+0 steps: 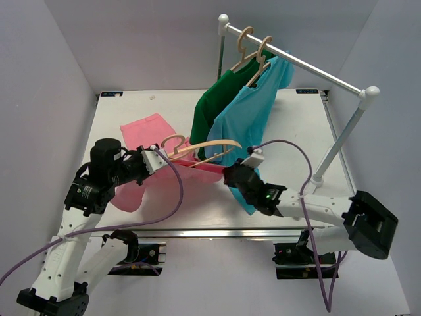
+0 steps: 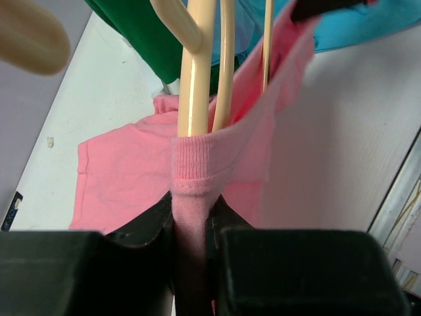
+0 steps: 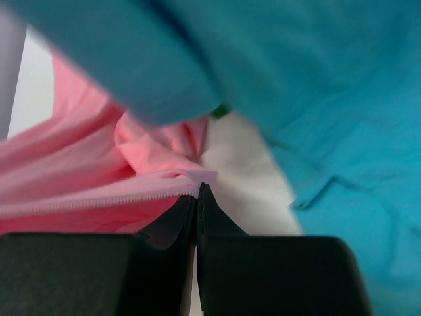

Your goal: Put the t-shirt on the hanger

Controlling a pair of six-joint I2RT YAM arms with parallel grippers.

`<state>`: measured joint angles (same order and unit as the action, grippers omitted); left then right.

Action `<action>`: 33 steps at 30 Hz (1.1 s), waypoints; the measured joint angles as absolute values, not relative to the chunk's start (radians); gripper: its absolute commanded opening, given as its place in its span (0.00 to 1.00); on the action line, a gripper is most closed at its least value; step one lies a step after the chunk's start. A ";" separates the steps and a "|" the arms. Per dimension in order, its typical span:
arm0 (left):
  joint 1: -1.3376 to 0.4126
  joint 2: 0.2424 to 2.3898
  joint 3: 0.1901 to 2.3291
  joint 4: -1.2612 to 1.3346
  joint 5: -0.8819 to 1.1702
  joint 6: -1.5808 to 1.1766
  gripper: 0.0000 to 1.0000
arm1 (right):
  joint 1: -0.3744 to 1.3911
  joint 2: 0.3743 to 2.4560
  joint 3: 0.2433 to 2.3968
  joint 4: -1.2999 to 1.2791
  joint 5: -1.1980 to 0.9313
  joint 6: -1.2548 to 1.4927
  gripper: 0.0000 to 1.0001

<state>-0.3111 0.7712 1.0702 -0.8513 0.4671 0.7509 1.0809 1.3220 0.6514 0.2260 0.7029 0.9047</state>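
Note:
The pink t-shirt (image 1: 141, 131) lies partly on the table, with its near part lifted between my two grippers. The pale wooden hanger (image 1: 204, 148) hangs over it, its arms reaching down into the neck opening. In the left wrist view, my left gripper (image 2: 191, 224) is shut on the ribbed collar of the t-shirt (image 2: 125, 178), right under the hanger (image 2: 196, 85). My left gripper (image 1: 156, 157) sits at the hanger's hook end. My right gripper (image 1: 228, 172) is at the other end. Its jaws (image 3: 198, 194) are pressed together with the stitched hem of the t-shirt (image 3: 79, 178) ending at their very tips.
A white clothes rack (image 1: 296, 62) stands at the back right, with its post foot (image 1: 318, 178) on the table. On it hang a green shirt (image 1: 214, 105) and a blue shirt (image 1: 247, 118). The blue shirt (image 3: 316, 79) drapes just above my right gripper.

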 measured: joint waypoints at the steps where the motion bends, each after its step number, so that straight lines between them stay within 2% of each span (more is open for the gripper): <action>1: -0.311 0.772 1.070 -0.857 0.471 0.751 0.00 | 1.045 1.296 0.625 0.247 0.684 0.886 0.00; 7: -0.319 0.788 1.069 -0.876 0.492 0.750 0.00 | 0.839 1.182 0.492 0.437 0.450 0.737 0.00; 17: -0.319 0.736 1.053 -0.886 0.483 0.796 0.00 | 0.649 1.198 0.582 0.436 0.146 0.567 0.00; 24: -0.319 0.720 1.000 -0.887 0.436 0.830 0.00 | 0.555 1.205 0.669 0.290 -0.035 0.486 0.00; 33: -0.324 0.744 0.970 -0.844 0.376 0.826 0.00 | 0.522 1.212 0.739 0.107 -0.105 0.399 0.00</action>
<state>-0.3241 0.7441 0.9703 -0.8440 0.3759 0.8261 0.5217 1.2121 0.7387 0.1070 -0.1047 0.3988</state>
